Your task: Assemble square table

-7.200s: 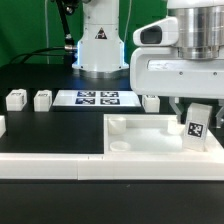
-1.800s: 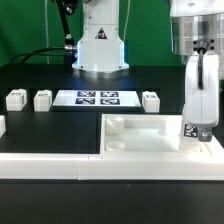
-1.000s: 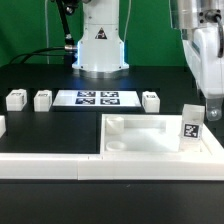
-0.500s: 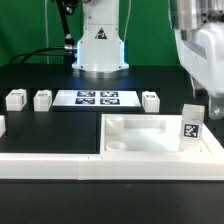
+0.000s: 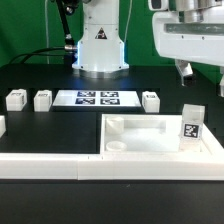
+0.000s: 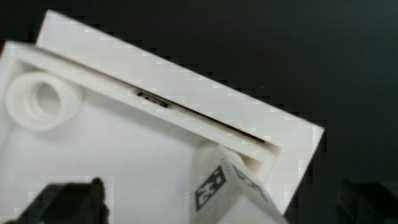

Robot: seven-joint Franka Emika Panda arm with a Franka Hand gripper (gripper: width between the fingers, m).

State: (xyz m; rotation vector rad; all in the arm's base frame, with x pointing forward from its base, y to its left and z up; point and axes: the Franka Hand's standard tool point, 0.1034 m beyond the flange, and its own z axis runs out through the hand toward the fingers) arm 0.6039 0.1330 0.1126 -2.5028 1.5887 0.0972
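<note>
The white square table top (image 5: 150,142) lies rim up near the table's front, at the exterior view's right. One white leg (image 5: 191,125) with a black-white tag stands upright in its near right corner; the wrist view shows this leg (image 6: 228,185) beside a round socket (image 6: 45,100) in the top. My gripper (image 5: 203,78) hangs open well above the leg and holds nothing. In the wrist view the gripper (image 6: 217,205) shows only its dark fingertips (image 6: 71,200), one on either side of the leg and clear of it. Three loose legs (image 5: 16,99) (image 5: 42,99) (image 5: 151,100) lie farther back.
The marker board (image 5: 97,98) lies flat between the loose legs. A long white rail (image 5: 50,165) runs along the front, touching the table top's front side. A white block (image 5: 2,125) shows at the left edge. The robot base (image 5: 99,45) stands at the back.
The gripper has risen from beside the standing leg and now hangs high above it. The leg stays upright in the corner of the table top.
</note>
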